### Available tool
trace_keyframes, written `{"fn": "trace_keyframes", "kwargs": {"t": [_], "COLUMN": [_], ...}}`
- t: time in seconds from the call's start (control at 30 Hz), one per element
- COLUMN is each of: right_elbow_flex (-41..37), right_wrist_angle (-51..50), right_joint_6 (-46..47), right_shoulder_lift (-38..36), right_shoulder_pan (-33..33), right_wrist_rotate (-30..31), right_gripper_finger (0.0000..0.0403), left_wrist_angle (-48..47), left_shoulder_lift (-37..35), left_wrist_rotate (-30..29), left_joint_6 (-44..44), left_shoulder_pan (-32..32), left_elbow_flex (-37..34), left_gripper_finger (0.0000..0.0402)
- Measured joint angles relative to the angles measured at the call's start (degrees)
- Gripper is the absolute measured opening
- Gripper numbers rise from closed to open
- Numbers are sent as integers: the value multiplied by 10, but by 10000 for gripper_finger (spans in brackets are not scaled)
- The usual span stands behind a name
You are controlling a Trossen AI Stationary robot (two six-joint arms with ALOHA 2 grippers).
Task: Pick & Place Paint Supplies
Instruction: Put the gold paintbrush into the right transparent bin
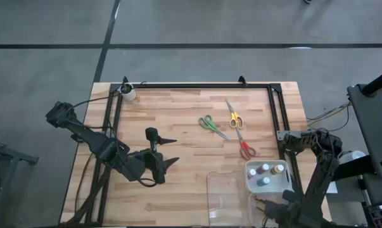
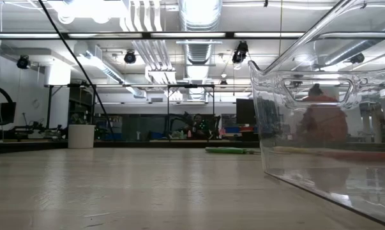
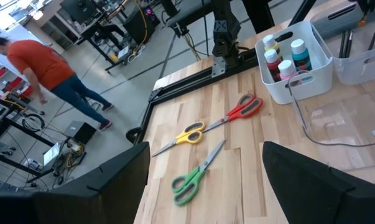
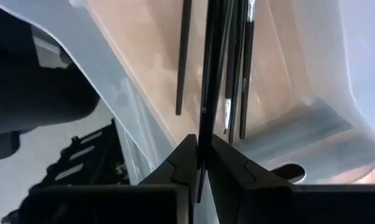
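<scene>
Right end effector (image 4: 201, 163) pinches a brush (image 4: 207, 93); left end effector (image 1: 171, 152) gapes empty above wood table (image 1: 178, 120).

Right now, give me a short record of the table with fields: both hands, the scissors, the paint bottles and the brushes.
left hand: open, hovering over bare wood on the table's left half, holding nothing
right hand: shut on a thin brush, at the clear bin by the near right corner
scissors: green scissors, yellow scissors and red scissors lie loose on the wood, not in any container
paint bottles: standing together in the white bin
other brushes: several lie in the clear bin
</scene>
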Motion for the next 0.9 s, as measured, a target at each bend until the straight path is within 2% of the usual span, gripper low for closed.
{"fn": "trace_keyframes", "kwargs": {"t": [0.33, 0.57, 0.73, 0.9], "right_elbow_flex": [-25, -72, -84, -84], "right_wrist_angle": [6, 75, 77, 65], "right_joint_6": [12, 14, 15, 61], "right_shoulder_lift": [12, 10, 9, 9], "right_shoulder_pan": [14, 14, 14, 14], "right_wrist_rotate": [-7, -7, -7, 0], "right_gripper_finger": [27, 27, 27, 27], "left_wrist_angle": [0, 0, 0, 0], "left_shoulder_lift": [0, 0, 0, 0], "left_wrist_rotate": [0, 0, 0, 0], "left_joint_6": [0, 0, 0, 0], "left_shoulder_pan": [0, 0, 0, 0], "left_elbow_flex": [0, 0, 0, 0], "left_gripper_finger": [314, 314, 314, 314]}}
